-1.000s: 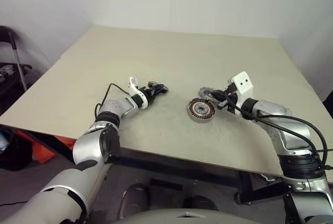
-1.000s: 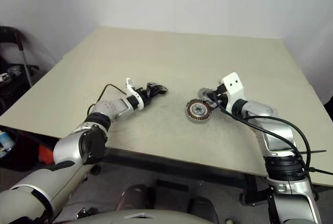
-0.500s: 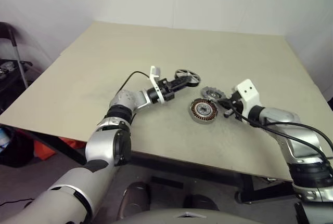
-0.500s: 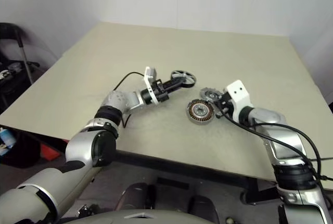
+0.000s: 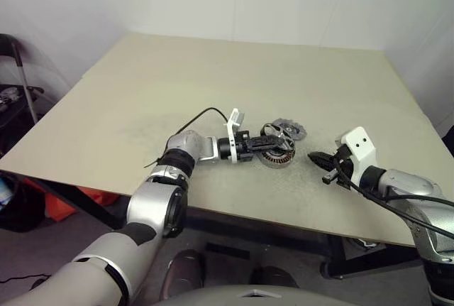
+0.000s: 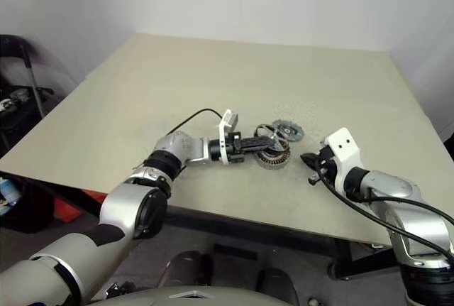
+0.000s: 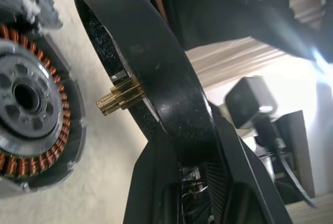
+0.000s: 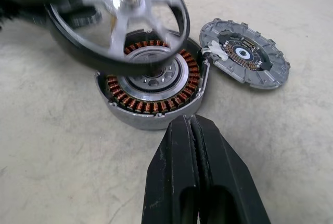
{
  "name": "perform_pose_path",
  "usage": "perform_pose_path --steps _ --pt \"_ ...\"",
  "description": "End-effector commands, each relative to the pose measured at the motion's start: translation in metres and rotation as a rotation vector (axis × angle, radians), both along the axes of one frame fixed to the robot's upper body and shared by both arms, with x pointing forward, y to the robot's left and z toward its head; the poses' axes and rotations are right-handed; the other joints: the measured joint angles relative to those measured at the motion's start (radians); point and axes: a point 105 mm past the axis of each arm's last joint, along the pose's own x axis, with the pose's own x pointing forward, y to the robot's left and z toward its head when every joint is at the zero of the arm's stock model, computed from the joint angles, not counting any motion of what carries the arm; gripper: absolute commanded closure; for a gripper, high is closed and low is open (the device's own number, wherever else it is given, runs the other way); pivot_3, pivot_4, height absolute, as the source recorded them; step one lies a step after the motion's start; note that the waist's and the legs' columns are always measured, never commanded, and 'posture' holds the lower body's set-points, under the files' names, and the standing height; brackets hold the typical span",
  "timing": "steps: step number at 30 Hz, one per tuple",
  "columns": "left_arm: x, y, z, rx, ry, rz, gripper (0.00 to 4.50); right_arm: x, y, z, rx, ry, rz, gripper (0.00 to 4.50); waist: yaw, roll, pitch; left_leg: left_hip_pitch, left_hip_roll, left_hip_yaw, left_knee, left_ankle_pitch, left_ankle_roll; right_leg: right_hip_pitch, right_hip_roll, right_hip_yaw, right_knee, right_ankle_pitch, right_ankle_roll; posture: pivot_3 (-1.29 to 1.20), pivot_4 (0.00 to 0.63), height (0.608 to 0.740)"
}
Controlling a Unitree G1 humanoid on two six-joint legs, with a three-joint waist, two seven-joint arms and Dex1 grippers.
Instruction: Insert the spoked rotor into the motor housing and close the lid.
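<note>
Spoked rotor (image 8: 117, 18) in left gripper (image 5: 266, 141), above motor housing (image 8: 151, 86)

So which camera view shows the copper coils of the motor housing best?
The right wrist view: the motor housing lies close and nearly whole, most of its coil ring plain. The left wrist view shows it cut off at the picture's edge. In the eye views it is small, partly behind the left gripper.

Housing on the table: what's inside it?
A ring of copper coils around a silver hub. The rotor, held in the left pincer, hangs over the housing's far side and hides the coils there.
</note>
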Motion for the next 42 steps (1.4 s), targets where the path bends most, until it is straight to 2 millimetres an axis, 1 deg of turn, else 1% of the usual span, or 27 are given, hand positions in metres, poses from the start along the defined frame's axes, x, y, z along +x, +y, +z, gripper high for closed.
perform_pose_path --steps 1,8,12,17,24,29,31,32,39,42 --pt "0.004 -0.007 0.008 -0.019 -0.042 0.006 4.2 0.0 0.001 0.016 -0.003 -0.06 -0.002 4.5 0.0 0.0 0.0 0.0 0.0 0.0 0.0 0.0 0.0 0.0 0.0 0.0 0.0 0.0 0.0 0.0 0.0 0.74" --pt "0.01 -0.018 0.014 -0.028 -0.055 0.045 4.2 0.002 -0.003 0.019 -0.018 -0.064 -0.019 4.5 0.0 0.0 0.0 0.0 0.0 0.0 -0.001 0.0 0.0 0.0 0.0 0.0 0.0 0.0 0.0 0.0 0.0 0.74" --pt "0.013 -0.019 0.017 -0.033 -0.063 0.067 4.2 0.004 -0.003 0.02 -0.022 -0.068 -0.02 4.5 0.0 0.0 0.0 0.0 0.0 0.0 -0.001 0.0 0.0 0.0 0.0 0.0 0.0 0.0 0.0 0.0 0.0 0.74" --pt "0.013 -0.02 0.01 -0.002 -0.063 0.071 4.2 0.008 -0.001 0.022 -0.019 -0.076 -0.019 4.5 0.0 0.001 0.0 0.0 0.0 0.0 -0.001 0.0 0.0 0.0 0.0 0.0 0.0 0.0 0.0 0.0 0.0 0.74" --pt "0.02 -0.018 -0.002 0.066 -0.065 0.142 4.2 0.013 -0.001 0.025 -0.014 -0.09 -0.031 4.5 0.0 0.001 0.0 0.0 0.0 0.0 -0.001 0.0 0.0 0.0 0.0 0.0 0.0 0.0 0.0 0.0 0.0 0.74" --pt "0.017 -0.02 -0.007 0.087 -0.062 0.126 4.2 0.021 -0.003 0.034 -0.018 -0.132 -0.061 4.5 0.0 0.001 0.0 0.0 0.0 0.0 -0.001 0.0 0.0 0.0 0.0 0.0 0.0 0.0 0.0 0.0 0.0 0.74" --pt "0.017 -0.021 -0.007 0.087 -0.06 0.128 3.49 0.022 -0.002 0.035 -0.02 -0.141 -0.058 4.5 0.0 0.001 0.0 0.0 0.0 0.0 -0.001 0.0 0.0 0.0 0.0 0.0 0.0 0.0 0.0 0.0 0.0 0.74" --pt "0.017 -0.021 -0.007 0.088 -0.06 0.129 3.24 0.022 -0.001 0.036 -0.02 -0.142 -0.056 4.5 0.0 0.001 0.0 0.0 0.0 0.0 -0.001 0.0 0.0 0.0 0.0 0.0 0.0 0.0 0.0 0.0 0.0 0.74" --pt "0.018 -0.018 -0.008 0.104 -0.05 0.133 0.85 0.023 0.001 0.033 -0.02 -0.14 -0.051 4.5 0.0 0.001 0.0 0.0 0.0 0.0 -0.001 0.0 0.0 0.0 0.0 0.0 0.0 0.0 0.0 0.0 0.0 0.74" --pt "0.021 -0.011 -0.005 0.1 -0.055 0.135 0.85 0.024 0.003 0.032 -0.017 -0.14 -0.043 4.5 -0.001 0.001 0.0 0.002 0.0 0.0 -0.001 0.0 0.0 0.002 0.0 0.0 0.0 0.0 0.0 0.0 0.0 0.74"
